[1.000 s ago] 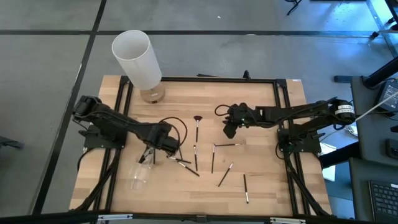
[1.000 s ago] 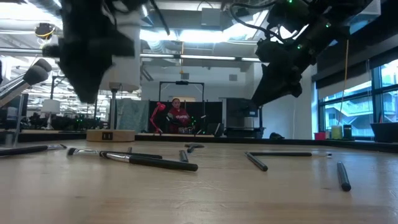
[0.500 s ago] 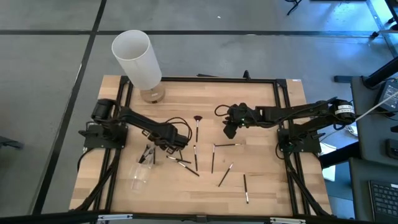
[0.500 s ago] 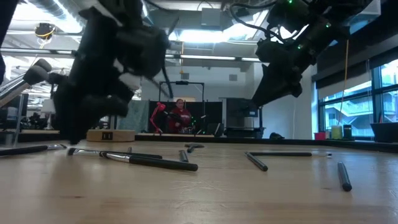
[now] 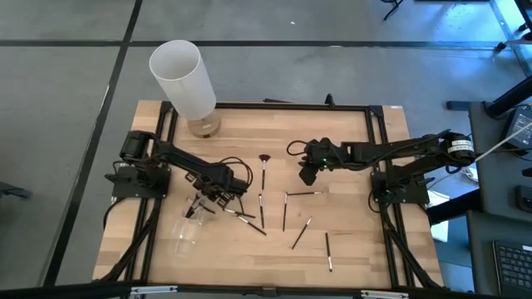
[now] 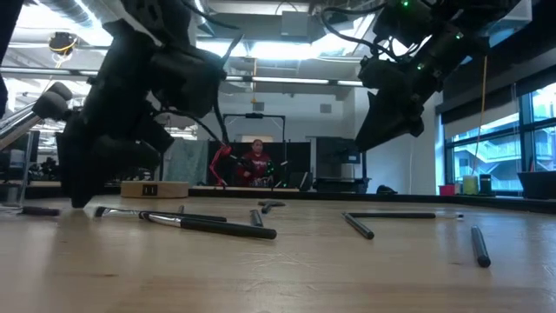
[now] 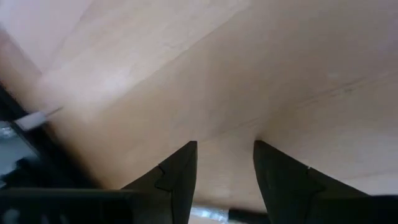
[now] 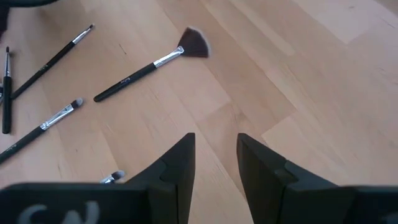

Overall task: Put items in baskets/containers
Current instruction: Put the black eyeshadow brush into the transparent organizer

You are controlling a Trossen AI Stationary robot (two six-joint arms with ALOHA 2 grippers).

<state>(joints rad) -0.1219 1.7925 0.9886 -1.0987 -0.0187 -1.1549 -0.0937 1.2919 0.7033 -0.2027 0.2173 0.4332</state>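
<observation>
A light wooden table (image 5: 349, 241) with a black metal frame (image 5: 293, 106) along its edges stands on a grey floor (image 5: 332, 66). At the far left corner of the table, a tall white cylinder (image 5: 182, 79) stands open-topped, the shade of a lamp with a round tan base. In the low view, a person in a red top (image 6: 255, 165) sits in the room beyond the table, near a red lamp arm (image 6: 218, 162). The white lamp's round wooden base (image 6: 155, 189) rests at the table's far edge. Windows (image 6: 512, 143) line the right side of the room.
</observation>
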